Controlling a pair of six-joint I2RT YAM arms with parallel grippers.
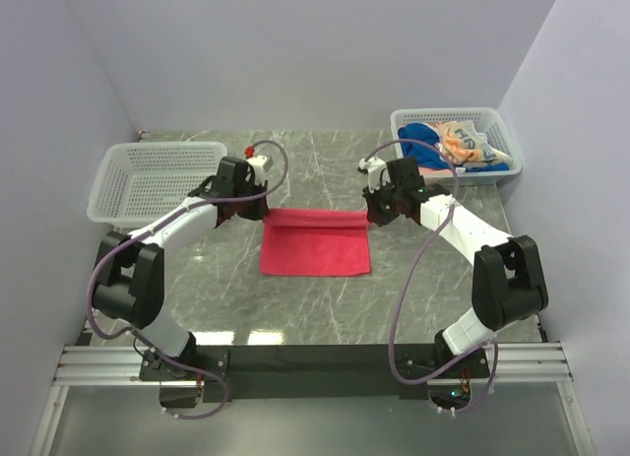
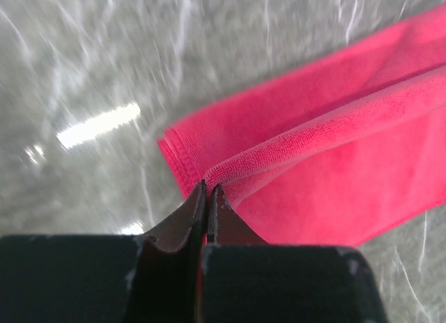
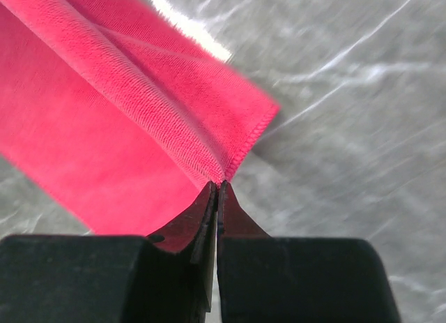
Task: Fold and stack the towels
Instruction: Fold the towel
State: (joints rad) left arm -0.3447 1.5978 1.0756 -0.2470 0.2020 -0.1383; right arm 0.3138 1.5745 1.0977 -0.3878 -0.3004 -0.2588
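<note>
A pink-red towel (image 1: 315, 244) lies in the middle of the marble table, its far edge lifted. My left gripper (image 1: 258, 212) is shut on the towel's far left corner; the left wrist view shows the pink-red towel (image 2: 334, 148) pinched at my left gripper (image 2: 208, 189). My right gripper (image 1: 374, 216) is shut on the far right corner, and the right wrist view has the pink-red towel (image 3: 125, 107) held at my right gripper (image 3: 219, 185). More towels (image 1: 448, 146), blue and orange printed, lie crumpled in the right basket (image 1: 504, 131).
An empty white mesh basket (image 1: 157, 180) stands at the back left. The white mesh basket with the crumpled towels stands at the back right. Grey walls close the table on three sides. Bare marble (image 1: 325, 308) lies in front of the towel.
</note>
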